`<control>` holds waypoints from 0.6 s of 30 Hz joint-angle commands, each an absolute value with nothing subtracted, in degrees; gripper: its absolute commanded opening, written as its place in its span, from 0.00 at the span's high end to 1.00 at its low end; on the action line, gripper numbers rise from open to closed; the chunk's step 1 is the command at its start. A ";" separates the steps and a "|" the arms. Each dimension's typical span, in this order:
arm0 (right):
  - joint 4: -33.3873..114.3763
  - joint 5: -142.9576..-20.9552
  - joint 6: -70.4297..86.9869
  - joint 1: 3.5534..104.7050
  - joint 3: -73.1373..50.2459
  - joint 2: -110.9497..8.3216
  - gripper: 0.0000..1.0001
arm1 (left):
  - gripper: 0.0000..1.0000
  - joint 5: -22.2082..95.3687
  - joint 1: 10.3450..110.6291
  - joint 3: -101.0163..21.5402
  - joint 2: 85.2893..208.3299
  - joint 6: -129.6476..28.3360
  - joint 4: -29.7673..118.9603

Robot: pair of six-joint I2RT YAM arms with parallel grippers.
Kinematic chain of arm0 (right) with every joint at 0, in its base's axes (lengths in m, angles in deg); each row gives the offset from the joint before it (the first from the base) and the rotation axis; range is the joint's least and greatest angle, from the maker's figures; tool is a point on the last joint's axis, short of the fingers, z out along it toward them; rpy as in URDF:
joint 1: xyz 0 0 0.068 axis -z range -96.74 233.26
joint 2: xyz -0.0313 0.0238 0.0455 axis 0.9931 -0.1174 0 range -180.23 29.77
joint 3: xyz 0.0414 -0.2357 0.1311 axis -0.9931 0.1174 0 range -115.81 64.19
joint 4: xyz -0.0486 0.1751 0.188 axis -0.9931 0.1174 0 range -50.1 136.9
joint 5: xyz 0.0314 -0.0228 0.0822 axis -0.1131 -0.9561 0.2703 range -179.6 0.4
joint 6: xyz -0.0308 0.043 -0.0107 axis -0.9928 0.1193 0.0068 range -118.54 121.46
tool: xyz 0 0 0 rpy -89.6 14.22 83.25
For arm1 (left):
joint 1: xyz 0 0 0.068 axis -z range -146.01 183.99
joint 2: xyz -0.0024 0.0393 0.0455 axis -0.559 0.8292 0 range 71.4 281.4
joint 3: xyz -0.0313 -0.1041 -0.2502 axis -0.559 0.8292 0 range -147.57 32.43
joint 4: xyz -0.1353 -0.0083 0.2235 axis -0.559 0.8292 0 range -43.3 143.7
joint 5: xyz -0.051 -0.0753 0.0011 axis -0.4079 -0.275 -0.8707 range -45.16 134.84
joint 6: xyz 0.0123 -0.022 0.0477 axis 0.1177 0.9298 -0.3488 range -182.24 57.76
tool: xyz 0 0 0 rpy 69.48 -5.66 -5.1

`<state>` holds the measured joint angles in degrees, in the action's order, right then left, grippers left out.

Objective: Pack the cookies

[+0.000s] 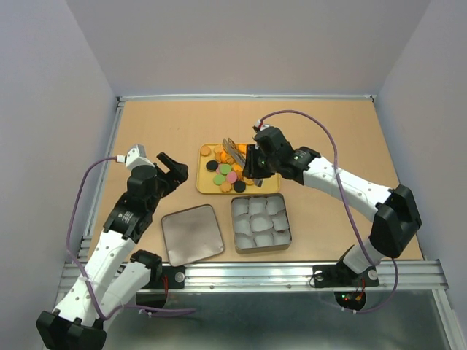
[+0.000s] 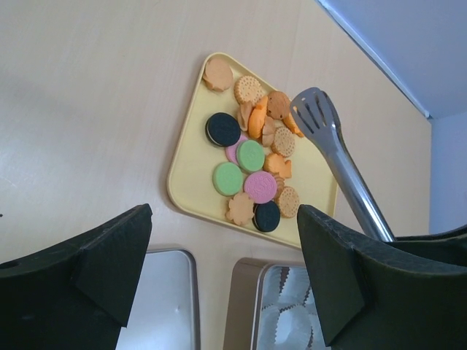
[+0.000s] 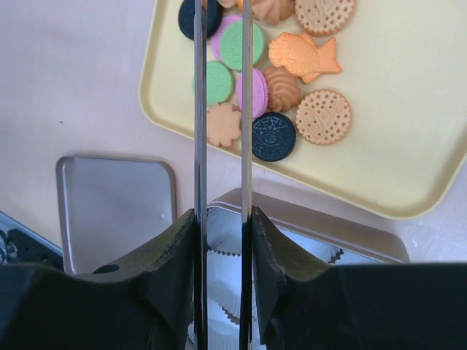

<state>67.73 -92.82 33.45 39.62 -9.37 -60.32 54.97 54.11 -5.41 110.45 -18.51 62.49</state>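
Your right gripper (image 3: 222, 226) is clamping a pair of metal tongs (image 3: 198, 109), its jaws standing narrow with one pad pressing on each arm, so the two blades are running nearly parallel with only a slim gap between them. The tongs are reaching out over the yellow tray (image 3: 430, 182), and their slotted head is hanging above the orange pieces at the far side of the pile; you cannot tell from here whether anything is caught between the tips. The cookies (image 2: 252, 157) are all lying on that tray, tan, pink, green and black discs mixed with orange shapes. Just beside the tray, nearer you, the open tin (image 1: 260, 222) is sitting lined with white paper cups (image 3: 226, 266), and its lid (image 1: 191, 233) is lying flat to its left. Your left gripper (image 2: 222, 219) is hovering wide open and holding nothing, near the tray's left edge.
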 commanded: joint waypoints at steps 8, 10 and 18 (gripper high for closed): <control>68.64 -93.64 33.81 39.05 -8.77 -56.63 0.67 | 0.09 53.37 53.85 -7.21 111.57 -19.17 60.76; 68.55 -93.90 33.72 39.05 -7.89 -57.33 0.65 | 0.09 53.10 53.85 -6.95 111.66 -19.17 60.76; 68.55 -93.64 33.81 39.05 -8.23 -61.90 0.55 | 0.09 52.84 53.85 -5.71 111.66 -18.91 60.32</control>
